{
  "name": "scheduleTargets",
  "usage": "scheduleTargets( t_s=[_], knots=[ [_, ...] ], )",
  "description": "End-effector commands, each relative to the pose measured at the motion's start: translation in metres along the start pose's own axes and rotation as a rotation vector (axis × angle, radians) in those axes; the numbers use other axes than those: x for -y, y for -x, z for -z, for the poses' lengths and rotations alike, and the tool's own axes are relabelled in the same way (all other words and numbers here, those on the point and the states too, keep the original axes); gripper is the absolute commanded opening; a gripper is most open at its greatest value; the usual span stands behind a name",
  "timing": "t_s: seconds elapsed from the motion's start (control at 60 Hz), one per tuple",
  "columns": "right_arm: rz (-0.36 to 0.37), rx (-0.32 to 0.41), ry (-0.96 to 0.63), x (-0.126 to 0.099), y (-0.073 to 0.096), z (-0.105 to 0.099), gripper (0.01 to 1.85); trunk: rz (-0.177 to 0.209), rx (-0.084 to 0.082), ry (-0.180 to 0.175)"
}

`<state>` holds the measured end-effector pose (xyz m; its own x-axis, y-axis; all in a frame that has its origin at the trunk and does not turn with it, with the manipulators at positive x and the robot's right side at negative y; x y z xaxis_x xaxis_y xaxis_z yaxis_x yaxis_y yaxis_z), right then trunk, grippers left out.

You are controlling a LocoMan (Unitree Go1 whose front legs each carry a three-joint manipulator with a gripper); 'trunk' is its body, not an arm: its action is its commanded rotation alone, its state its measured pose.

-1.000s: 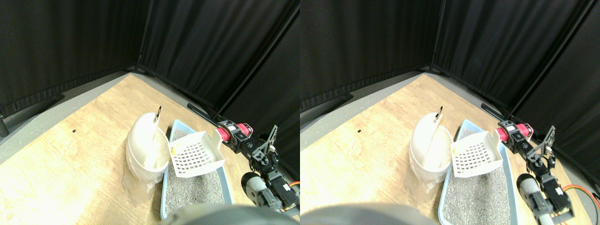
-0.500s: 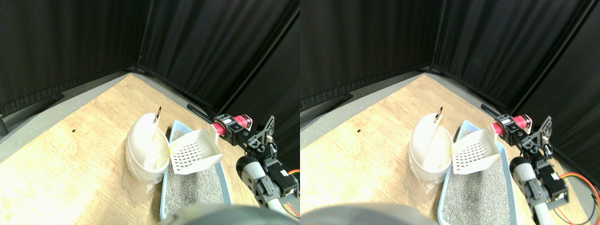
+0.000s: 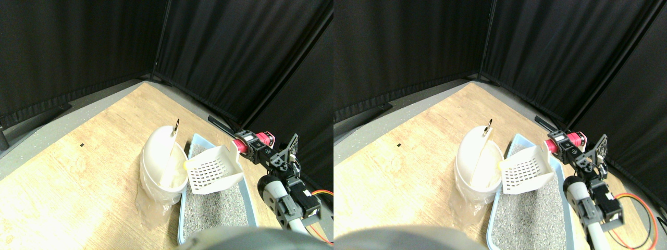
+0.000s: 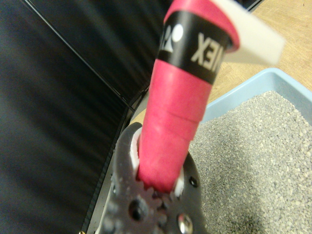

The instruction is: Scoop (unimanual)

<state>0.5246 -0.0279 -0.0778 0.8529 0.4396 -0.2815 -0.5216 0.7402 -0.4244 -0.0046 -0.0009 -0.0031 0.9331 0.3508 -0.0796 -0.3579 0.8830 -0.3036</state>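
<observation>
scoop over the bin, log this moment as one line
phase: tipping into bin | right gripper: shut on pink handle | white scoop: raised, tilted toward white bin | yellow piece: at scoop lip | litter tray: below

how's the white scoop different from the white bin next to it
The scoop has a slotted floor; the bin's walls are solid. The scoop hangs tilted above the grey litter in the blue tray; the bin stands upright on the wooden floor beside the tray. Only the bin has a plastic liner. Both are white plastic.
</observation>
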Motion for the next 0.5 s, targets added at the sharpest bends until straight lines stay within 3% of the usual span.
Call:
scheduleTargets(
  t_s=[0.017,0.217,0.283,0.5],
  knots=[
    [0.025,0.037,0.016,0.001,-0.001,-0.008,0.11,-0.011,-0.021,0.005],
    [0.025,0.069,0.029,0.003,-0.004,-0.006,0.2,-0.009,-0.025,0.003],
    [0.016,0.088,0.015,0.004,-0.002,-0.009,0.05,-0.006,-0.024,0.004],
    [0.029,0.138,0.001,0.005,0.003,-0.021,0.05,-0.001,-0.024,0.003]
  ],
)
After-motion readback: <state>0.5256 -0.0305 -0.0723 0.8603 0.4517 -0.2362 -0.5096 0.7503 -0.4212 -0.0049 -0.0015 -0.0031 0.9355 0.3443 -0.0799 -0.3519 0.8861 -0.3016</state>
